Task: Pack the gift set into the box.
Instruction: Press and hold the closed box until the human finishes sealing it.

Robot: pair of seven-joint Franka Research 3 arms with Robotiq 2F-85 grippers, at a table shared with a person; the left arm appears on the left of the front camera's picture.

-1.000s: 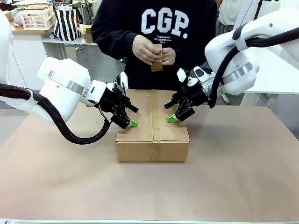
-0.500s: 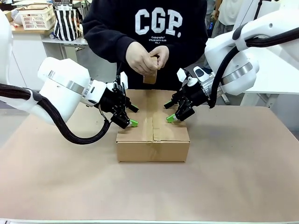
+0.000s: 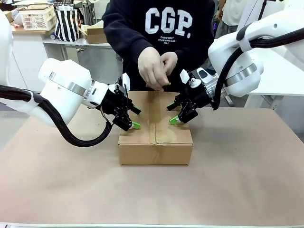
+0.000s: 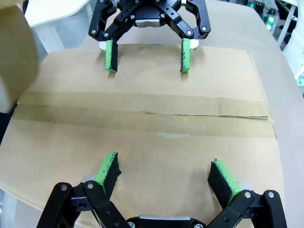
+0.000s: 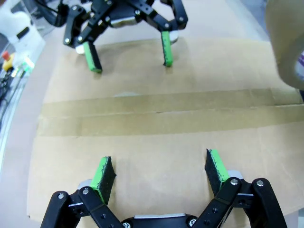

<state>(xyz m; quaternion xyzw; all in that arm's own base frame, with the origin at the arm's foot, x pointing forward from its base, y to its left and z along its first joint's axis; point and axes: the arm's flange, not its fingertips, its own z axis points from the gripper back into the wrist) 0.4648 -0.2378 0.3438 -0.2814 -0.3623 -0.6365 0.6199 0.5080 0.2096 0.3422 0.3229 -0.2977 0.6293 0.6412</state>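
**Front view: both grippers pin the box while the person tapes**

I have the left gripper (image 3: 133,124) and right gripper (image 3: 174,120) spread apart, fingertips resting on the box (image 3: 156,142) top either side of its taped seam, apparently steadying the closed flaps. The person's hands (image 3: 156,66) have dropped to the box's far edge since a second ago. I cannot see the gift set, presumably inside.

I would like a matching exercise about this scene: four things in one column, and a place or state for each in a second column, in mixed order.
Things:
1. box
2. left pincer
3. right pincer
4. person's hands

Places or states:
A. open, over the box top on the picture's right side
B. closed, with tape along the centre seam
C. together above the far edge of the box
D. open, over the box top on the picture's left side

Pairs: 1-B, 2-D, 3-A, 4-C
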